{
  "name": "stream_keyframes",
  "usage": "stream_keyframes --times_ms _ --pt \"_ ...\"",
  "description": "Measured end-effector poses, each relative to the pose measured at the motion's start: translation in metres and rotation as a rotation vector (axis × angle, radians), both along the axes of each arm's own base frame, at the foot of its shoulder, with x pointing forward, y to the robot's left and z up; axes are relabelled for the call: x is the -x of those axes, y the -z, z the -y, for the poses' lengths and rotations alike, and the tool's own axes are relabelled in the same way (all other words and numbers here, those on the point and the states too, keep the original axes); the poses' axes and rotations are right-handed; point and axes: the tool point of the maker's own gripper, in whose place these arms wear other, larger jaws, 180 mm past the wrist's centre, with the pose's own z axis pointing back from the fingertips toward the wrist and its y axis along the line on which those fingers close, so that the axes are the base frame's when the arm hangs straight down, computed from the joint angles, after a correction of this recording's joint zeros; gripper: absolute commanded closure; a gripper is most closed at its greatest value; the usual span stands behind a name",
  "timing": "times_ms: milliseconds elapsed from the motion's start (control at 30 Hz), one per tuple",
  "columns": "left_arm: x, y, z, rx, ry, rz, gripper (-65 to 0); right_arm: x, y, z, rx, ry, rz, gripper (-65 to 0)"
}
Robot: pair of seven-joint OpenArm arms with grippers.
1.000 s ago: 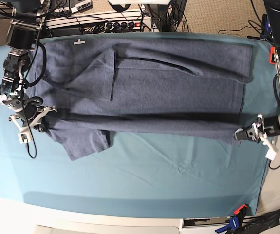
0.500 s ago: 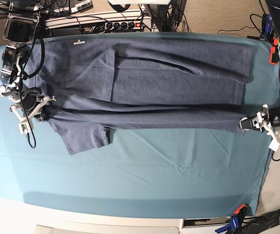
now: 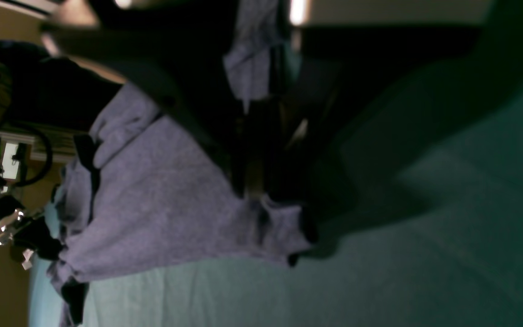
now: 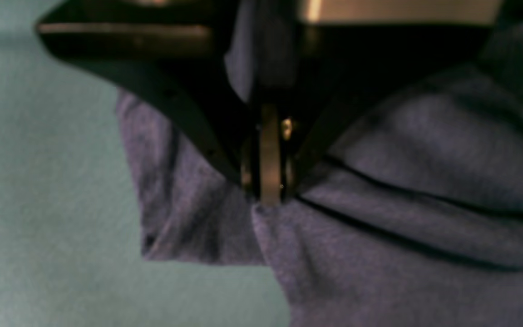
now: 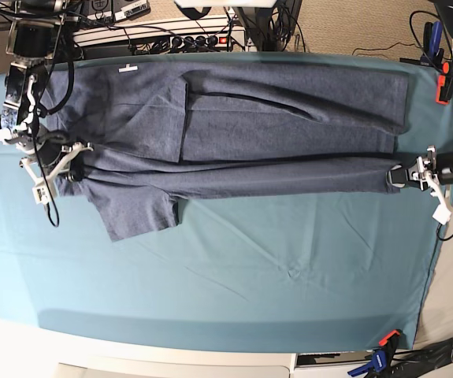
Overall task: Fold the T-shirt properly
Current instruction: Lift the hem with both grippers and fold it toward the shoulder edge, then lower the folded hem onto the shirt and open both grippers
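We are looking at the T-shirt lying stretched across the far half of the table, which is draped in a teal cloth, running nearly from the left edge to the right edge. Its near long edge is being held taut as a folded band between our two grippers, and one sleeve is hanging out of that band toward the near edge, lying flat on the cloth near the left edge.

Our right gripper is sitting at the table's left edge, jaws clamped together on the shirt fabric; in the right wrist view the T-shirt is bunching into dark creases right at the closed fingertips of the right gripper.

Our left gripper is sitting at the table's right edge, jaws likewise pinched tight on the shirt's hem corner. In the left wrist view the left gripper is biting the puckered edge of the T-shirt, with the fabric sloping away above the table.
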Motion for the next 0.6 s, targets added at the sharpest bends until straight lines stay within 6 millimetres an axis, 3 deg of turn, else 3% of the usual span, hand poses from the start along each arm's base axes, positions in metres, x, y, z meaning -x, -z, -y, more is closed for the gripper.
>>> stream_keyframes --times_ms 267,600 --pt "0.002 -0.001 -0.007 -0.014 -0.002 -0.005 0.0 0.028 -0.001 -0.016 0.051 -0.067 -0.034 0.0" --pt "0.004 -0.004 -0.017 -0.031 -0.007 -0.003 0.0 0.037 -0.005 0.005 0.057 -0.009 -0.034 0.0"
